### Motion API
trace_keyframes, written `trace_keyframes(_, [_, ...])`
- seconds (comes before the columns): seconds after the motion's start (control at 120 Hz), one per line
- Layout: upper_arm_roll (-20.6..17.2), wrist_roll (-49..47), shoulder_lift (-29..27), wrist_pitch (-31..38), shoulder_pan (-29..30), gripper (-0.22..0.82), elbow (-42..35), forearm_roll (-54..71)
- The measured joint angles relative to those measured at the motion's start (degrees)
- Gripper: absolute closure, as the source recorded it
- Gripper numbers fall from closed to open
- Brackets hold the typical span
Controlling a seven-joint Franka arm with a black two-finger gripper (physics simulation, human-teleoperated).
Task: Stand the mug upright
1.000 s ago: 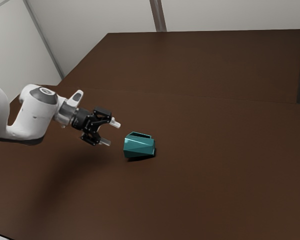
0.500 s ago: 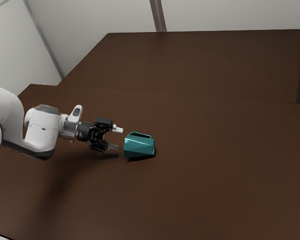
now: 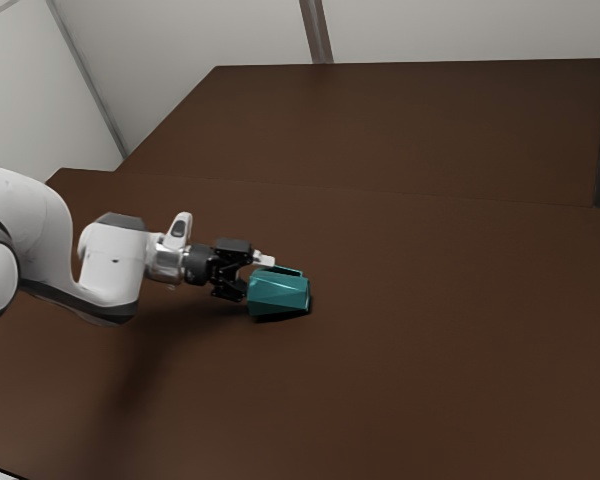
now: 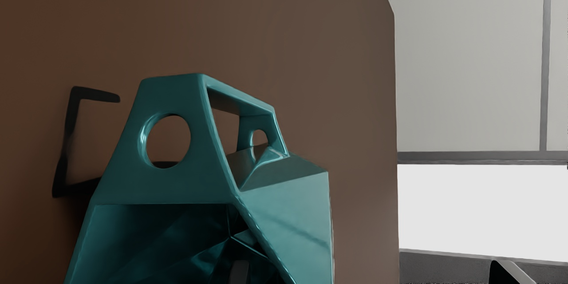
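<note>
Exterior view, read from its left to its right. Pale wall (image 3: 40,90) behind the desk (image 3: 430,320). White arm (image 3: 110,265) enters at the exterior view's left, above the desk; its soft shadow (image 3: 130,370) falls on the wood below. Black gripper (image 3: 251,273) follows, at the near end of the mug (image 3: 280,294). Fingers: spread, nothing pinched. The upper finger (image 3: 264,259) lies over the mug's upper side, near the handle (image 3: 282,269). Teal faceted mug: on its side on the desk, mouth toward the gripper, base toward the exterior view's right, handle on the side away from the camera. Narrow dark shadow beneath it. Beyond, bare brown desk surface.

Wrist view, same reading order. Angular dark shadow (image 4: 69,137) on the desk, beside the handle. The handle has a round hole in each of two faces and an open gap between them. Next, the mug's mouth, dark inside, with the lower finger (image 4: 239,272) at the opening. The mug's upper wall stands between the two fingers; the upper finger is outside the mug, apart from that wall. Contact of the lower finger with the inner wall: cannot tell.
</note>
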Motion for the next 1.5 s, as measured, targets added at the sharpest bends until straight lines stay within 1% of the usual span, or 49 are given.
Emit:
trace_keyframes(0.033, [-0.2, 0.4, 0.1, 0.0, 0.0, 0.03, 0.0, -0.2])
trace_keyframes(0.075, [-0.3, 0.8, 0.1, 0.1, -0.1, 0.10, 0.0, -0.5])
trace_keyframes(0.192, [-0.4, 1.8, 0.2, 0.2, -0.1, 0.39, -0.1, -0.8])
trace_keyframes(0.267, [-0.4, 2.2, 0.4, 0.2, -0.1, 0.53, -0.1, -0.9])
trace_keyframes(0.35, [-0.4, 2.6, 0.6, 0.0, -0.1, 0.63, -0.1, -0.9])
trace_keyframes(0.458, [-0.4, 3.0, 0.6, -0.2, -0.1, 0.70, -0.1, -0.9])
trace_keyframes(0.567, [-0.4, 3.3, 0.6, -0.3, -0.1, 0.74, -0.1, -0.9])
trace_keyframes(0.708, [-0.4, 3.6, 0.6, -0.2, -0.1, 0.76, -0.1, -0.8])
trace_keyframes(0.775, [-0.4, 3.7, -0.5, -0.1, -0.2, 0.76, 0.3, -0.6])
trace_keyframes(0.842, [-0.4, 3.8, -1.8, 0.0, -0.2, 0.77, 2.2, 0.5])
trace_keyframes(0.883, [-0.3, 3.8, -2.5, 0.2, -0.1, 0.77, 5.3, 3.0])
trace_keyframes(0.942, [-0.2, 3.1, -3.4, 0.3, -0.1, 0.77, 11.3, 9.6])
trace_keyframes(1.008, [-0.4, 1.3, -4.5, 0.4, -0.6, 0.77, 18.8, 21.4])
trace_keyframes(1.092, [-1.1, -1.6, -5.3, 0.5, -1.4, 0.78, 22.5, 37.6])
trace_keyframes(1.192, [-3.4, -5.7, -5.4, 2.0, -2.0, 0.78, 23.4, 57.0])
trace_keyframes(1.275, [-4.1, -9.7, -4.8, 4.0, -2.8, 0.78, 22.9, 67.8])
trace_keyframes(1.375, [-4.2, -15.2, -3.6, 6.3, -3.7, 0.78, 21.5, 74.8])
trace_keyframes(1.5, [-4.3, -22.1, -1.9, 11.1, -4.1, 0.78, 17.4, 78.4])
